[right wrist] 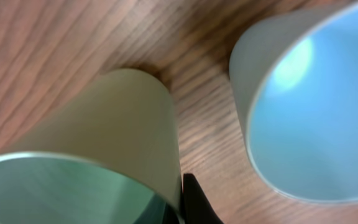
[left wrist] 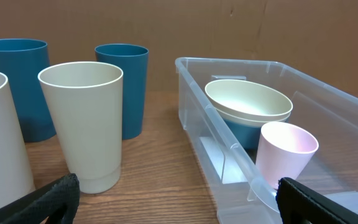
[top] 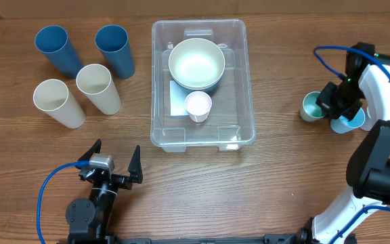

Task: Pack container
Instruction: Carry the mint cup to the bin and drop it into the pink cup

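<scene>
The clear plastic container (top: 157, 81) stands mid-table; its rim shows in the left wrist view (left wrist: 241, 62). Inside are a cream bowl (top: 196, 62) (left wrist: 247, 99) stacked on a blue bowl, and a small pink cup (top: 198, 105) (left wrist: 284, 152). My right gripper (top: 327, 103) (right wrist: 180, 202) is at the far right, its fingers pinching the wall of a small green cup (top: 310, 106) (right wrist: 104, 124) on the table. A small light-blue cup (top: 351, 123) (right wrist: 316, 112) stands right beside it. My left gripper (top: 114, 159) (left wrist: 176, 185) is open and empty near the front left.
Two tall blue cups (top: 53, 47) (top: 114, 47) and two tall cream cups (top: 56, 102) (top: 97, 87) stand left of the container. The nearest cream cup (left wrist: 82, 118) is just ahead of my left gripper.
</scene>
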You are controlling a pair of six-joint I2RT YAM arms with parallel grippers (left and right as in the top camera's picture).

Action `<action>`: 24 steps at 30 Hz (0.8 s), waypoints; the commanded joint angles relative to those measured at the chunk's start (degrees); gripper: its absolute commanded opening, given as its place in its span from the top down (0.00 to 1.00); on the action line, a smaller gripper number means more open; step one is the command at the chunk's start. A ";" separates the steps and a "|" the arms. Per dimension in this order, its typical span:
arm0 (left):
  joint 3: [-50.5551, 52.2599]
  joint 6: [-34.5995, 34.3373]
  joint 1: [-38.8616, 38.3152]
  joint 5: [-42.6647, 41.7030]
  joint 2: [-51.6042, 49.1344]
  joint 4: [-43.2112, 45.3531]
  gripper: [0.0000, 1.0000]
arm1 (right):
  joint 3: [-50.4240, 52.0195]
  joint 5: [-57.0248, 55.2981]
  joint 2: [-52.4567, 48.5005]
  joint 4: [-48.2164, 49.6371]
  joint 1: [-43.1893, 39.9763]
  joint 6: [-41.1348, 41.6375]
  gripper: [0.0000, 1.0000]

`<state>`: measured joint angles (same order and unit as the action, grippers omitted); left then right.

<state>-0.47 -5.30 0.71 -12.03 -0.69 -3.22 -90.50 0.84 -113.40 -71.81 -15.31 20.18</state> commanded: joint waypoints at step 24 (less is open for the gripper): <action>0.20 1.49 -0.39 -0.92 0.42 0.07 0.00 | -20.61 3.43 6.67 -10.23 40.28 -8.57 0.96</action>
<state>-0.47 -5.30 0.71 -12.03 -0.69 -3.22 -113.80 2.39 -107.13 -83.68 24.40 12.01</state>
